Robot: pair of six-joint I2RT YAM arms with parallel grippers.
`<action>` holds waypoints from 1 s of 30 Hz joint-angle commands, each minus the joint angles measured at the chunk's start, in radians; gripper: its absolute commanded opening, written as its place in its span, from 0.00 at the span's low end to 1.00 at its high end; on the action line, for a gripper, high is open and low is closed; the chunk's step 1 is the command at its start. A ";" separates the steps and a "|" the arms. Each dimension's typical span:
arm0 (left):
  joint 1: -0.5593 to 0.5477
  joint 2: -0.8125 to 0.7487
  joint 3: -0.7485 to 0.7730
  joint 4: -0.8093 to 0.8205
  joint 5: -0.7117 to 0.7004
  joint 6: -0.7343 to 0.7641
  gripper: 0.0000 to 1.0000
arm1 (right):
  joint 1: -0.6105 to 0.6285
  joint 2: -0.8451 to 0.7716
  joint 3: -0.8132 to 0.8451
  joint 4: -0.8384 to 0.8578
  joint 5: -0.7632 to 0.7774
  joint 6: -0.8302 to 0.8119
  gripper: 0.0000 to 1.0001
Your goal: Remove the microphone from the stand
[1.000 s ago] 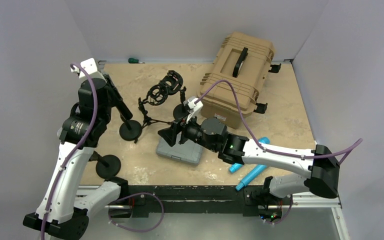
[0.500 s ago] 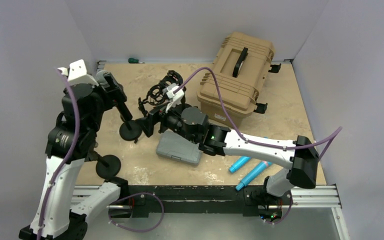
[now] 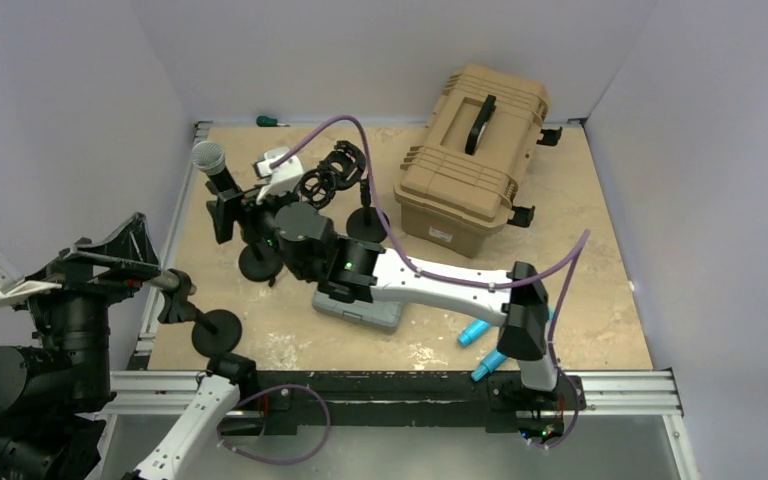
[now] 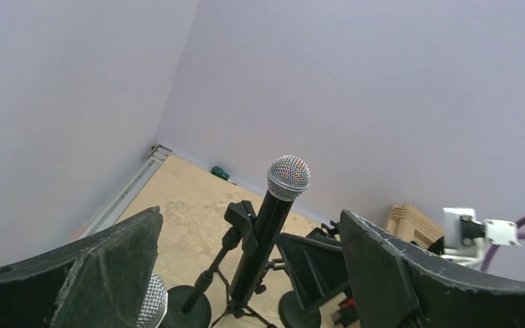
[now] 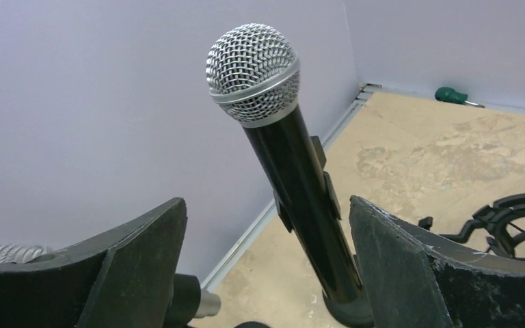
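Observation:
A black microphone (image 3: 218, 172) with a silver mesh head (image 5: 253, 72) stands tilted in the clip (image 4: 249, 220) of a round-based stand (image 3: 260, 262) at the left of the table. My right gripper (image 3: 232, 210) is open. Its fingers straddle the microphone body (image 5: 304, 184), which runs close to the right finger (image 5: 417, 266); I see no contact. My left gripper (image 3: 110, 262) is open and holds nothing. It hangs back at the near left, off the table edge, and faces the microphone (image 4: 273, 212) from a distance.
A second stand (image 3: 217, 332) with another mesh-headed microphone (image 4: 152, 307) sits near the front left. A shock-mount stand (image 3: 330, 180), a tan case (image 3: 475, 145), a grey box (image 3: 360, 300), blue tubes (image 3: 505, 345) and a green screwdriver (image 3: 270, 121) are also on the table.
My left gripper opened, let go near the stand and pulled back to the near left. My right arm swung left from the grey box until its open jaws straddle the microphone.

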 commanded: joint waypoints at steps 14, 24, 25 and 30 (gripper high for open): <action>-0.004 -0.050 0.004 -0.122 0.069 0.042 0.96 | 0.023 0.394 0.551 -0.053 0.399 -0.320 0.62; -0.004 -0.095 -0.033 -0.198 0.203 0.035 0.96 | -0.019 0.239 0.298 0.049 0.140 -0.361 0.00; -0.004 -0.100 -0.039 -0.204 0.219 0.029 0.96 | -0.025 0.202 0.242 0.087 0.082 -0.368 0.00; -0.004 -0.117 -0.080 -0.225 0.325 0.000 0.96 | -0.049 0.019 -0.037 0.247 -0.218 -0.448 0.00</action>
